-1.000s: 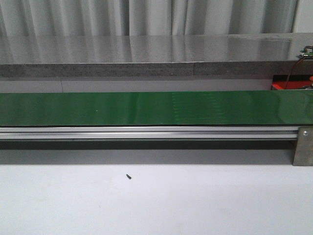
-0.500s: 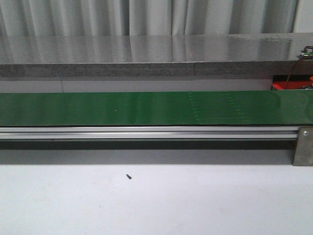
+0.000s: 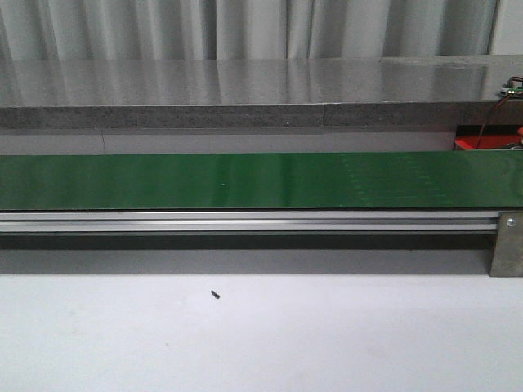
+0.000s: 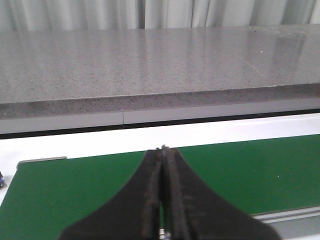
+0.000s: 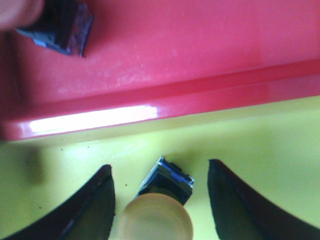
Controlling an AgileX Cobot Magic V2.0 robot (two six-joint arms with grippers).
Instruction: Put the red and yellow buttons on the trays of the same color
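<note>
In the right wrist view, a yellow button (image 5: 157,220) with a blue-black base stands on the yellow tray (image 5: 265,135). My right gripper (image 5: 160,166) is open around it, and both fingers are clear of the button. Beside it lies the red tray (image 5: 210,35), holding a red button (image 5: 55,22) near its corner. My left gripper (image 4: 163,150) is shut with nothing in it and hovers over the green conveyor belt (image 4: 60,195). Neither gripper shows in the front view, where the belt (image 3: 245,180) carries no button.
An aluminium rail (image 3: 245,220) with a metal bracket (image 3: 507,245) runs along the belt's near side. Behind the belt is a grey stone ledge (image 3: 245,90). A red part with wires (image 3: 486,140) shows at the far right. A small black speck (image 3: 216,294) lies on the white table.
Faint marks and a white speck on the green belt have shifted to the right across the front view. Nothing else there has moved.
</note>
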